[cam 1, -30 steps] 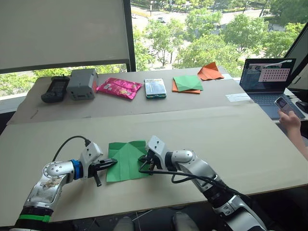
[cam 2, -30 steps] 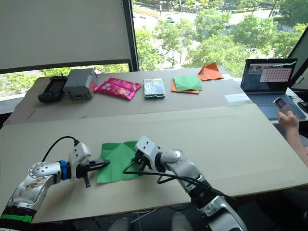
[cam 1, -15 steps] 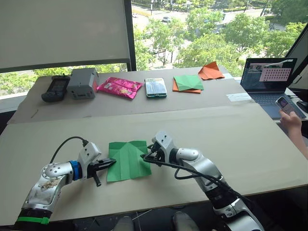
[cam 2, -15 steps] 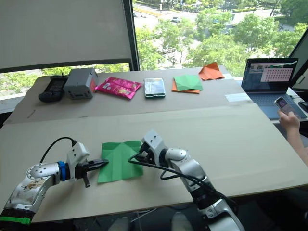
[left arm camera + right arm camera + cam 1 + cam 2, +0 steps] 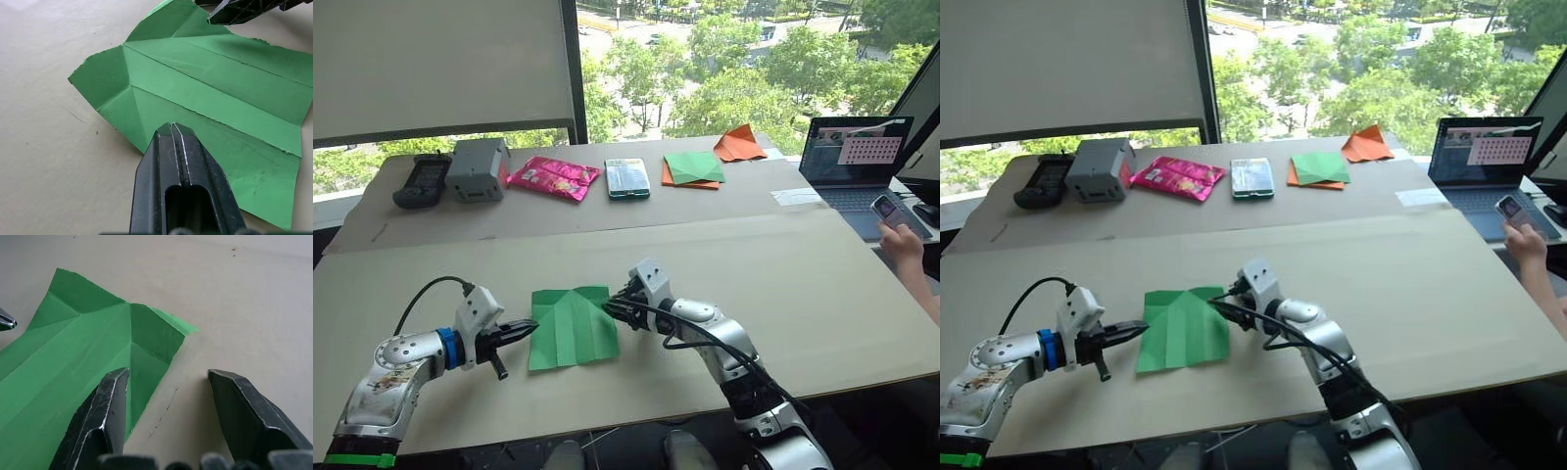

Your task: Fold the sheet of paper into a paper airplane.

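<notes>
The surface (image 5: 822,284) is a wide tan board. Along its far edge sit a laptop (image 5: 855,162), a grey box (image 5: 478,168), a pink packet (image 5: 555,178) and lighter green and orange paper pieces (image 5: 693,170). The sheet of paper (image 5: 571,326) lies flat near the front edge, creased, its top corners opened out. The left gripper (image 5: 530,327) rests at the sheet's left edge, jaws clenched, seemingly on nothing. The right gripper (image 5: 168,382) has its jaws released, straddling the sheet's right edge.
</notes>
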